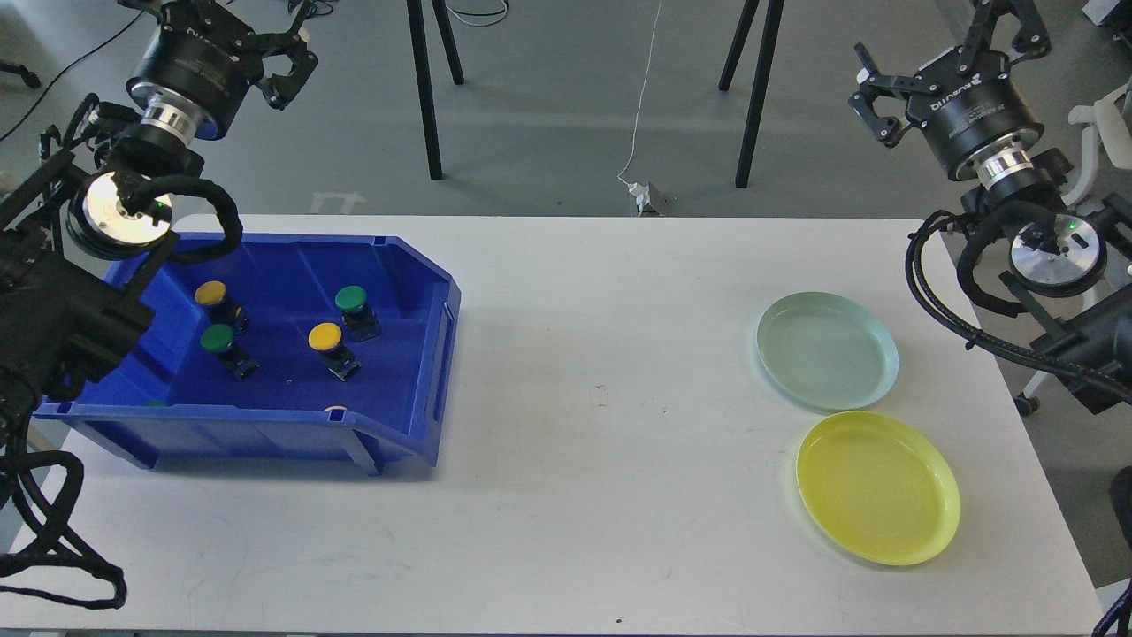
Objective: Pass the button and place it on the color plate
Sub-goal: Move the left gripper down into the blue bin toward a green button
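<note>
Several buttons lie inside a blue bin (pixel 416 292) at the left of the table: a yellow button (pixel 210 294), a green button (pixel 351 299), another green button (pixel 217 338) and a second yellow button (pixel 325 336). At the right, a pale green plate (pixel 827 349) sits just behind a yellow plate (pixel 877 487); both are bare. My left gripper (pixel 221 18) hangs high above the bin's back left corner, fingers spread, holding nothing. High above the table's far right corner, my right gripper (pixel 937 53) is open and empty too.
The white table (pixel 601 398) spans the view, with a wide stretch between bin and plates. Two more button caps peek over the bin's front wall. Black stand legs (pixel 424 88) and a white cable rise from the floor behind the table.
</note>
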Available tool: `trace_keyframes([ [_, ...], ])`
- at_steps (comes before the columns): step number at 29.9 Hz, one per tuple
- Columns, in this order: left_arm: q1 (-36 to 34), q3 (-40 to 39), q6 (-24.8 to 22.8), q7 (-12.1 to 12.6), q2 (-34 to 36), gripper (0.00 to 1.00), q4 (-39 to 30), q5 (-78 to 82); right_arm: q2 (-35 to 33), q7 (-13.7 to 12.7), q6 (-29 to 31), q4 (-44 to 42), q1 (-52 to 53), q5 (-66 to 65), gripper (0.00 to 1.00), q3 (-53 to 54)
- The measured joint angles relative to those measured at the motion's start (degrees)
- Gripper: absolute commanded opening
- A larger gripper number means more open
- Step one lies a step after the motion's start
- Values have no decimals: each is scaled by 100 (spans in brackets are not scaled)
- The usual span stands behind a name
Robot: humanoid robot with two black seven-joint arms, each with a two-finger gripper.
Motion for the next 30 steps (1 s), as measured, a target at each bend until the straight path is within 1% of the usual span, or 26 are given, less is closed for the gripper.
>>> trace_keyframes([
  [8, -49, 3, 112, -10, -18, 100, 166, -1, 18, 11, 0, -2, -20, 1, 99, 6],
  [12, -75, 79, -14, 18, 93, 100, 9, 125, 16, 13, 0, 33, -71, 1, 99, 8],
  [15, -85, 91, -52, 19, 454, 100, -385, 698, -45, 23, 0, 86, -84, 7, 99, 34],
  [17, -54, 123, 25, 14, 740, 100, -811, 1351, -58, 23, 0, 110, -90, 7, 99, 117],
  [20, 6, 297, 201, -8, 1300, 100, -1490, 2535, -81, 23, 0, 124, -114, 7, 99, 233],
  [23, 71, 476, 263, -14, 1848, 100, -2095, 3789, -104, 23, 0, 127, -150, 7, 99, 262],
  [26, 176, 566, 269, -14, 2233, 100, -2544, 5059, -129, 23, 0, 127, -189, 4, 99, 263],
  [30, 336, 598, 270, -15, 2527, 98, -2896, 6643, -172, 23, 0, 118, -206, -2, 99, 263],
])
